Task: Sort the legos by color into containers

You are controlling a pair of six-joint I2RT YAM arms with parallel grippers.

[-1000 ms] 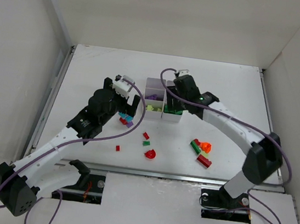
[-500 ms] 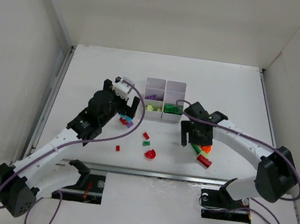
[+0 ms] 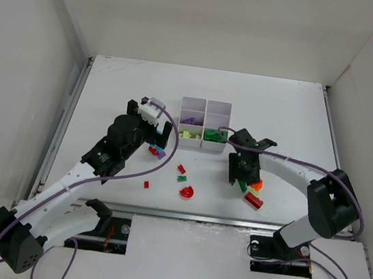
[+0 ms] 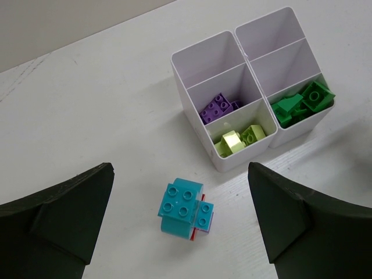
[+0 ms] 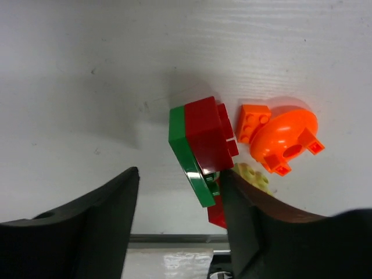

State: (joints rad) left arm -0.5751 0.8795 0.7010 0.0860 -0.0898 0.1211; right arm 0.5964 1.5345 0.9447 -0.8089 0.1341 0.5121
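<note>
Your right fingers (image 5: 81,226) stand parted astride the red-and-green brick (image 5: 203,145) on the surface (image 5: 87,70), gripping nothing, with orange pieces (image 5: 279,136) just beside it. Your left fingers (image 4: 58,215) are spread wide, and the cyan brick (image 4: 181,208) lies untouched between them. Beyond it, the white tray (image 4: 244,156) holds purple bricks (image 4: 218,107), yellow-green bricks (image 4: 238,139) and green bricks (image 4: 302,102) in separate compartments.

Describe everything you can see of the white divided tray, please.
The white tray looks like thin glossy plastic: two tall boxes side by side, each split into three cells. It stands upright on the table. In the left wrist view its nearest left cell holds yellow-green bricks, the next one purple bricks, the nearest right cell green bricks. No bricks show in the other three.
</note>
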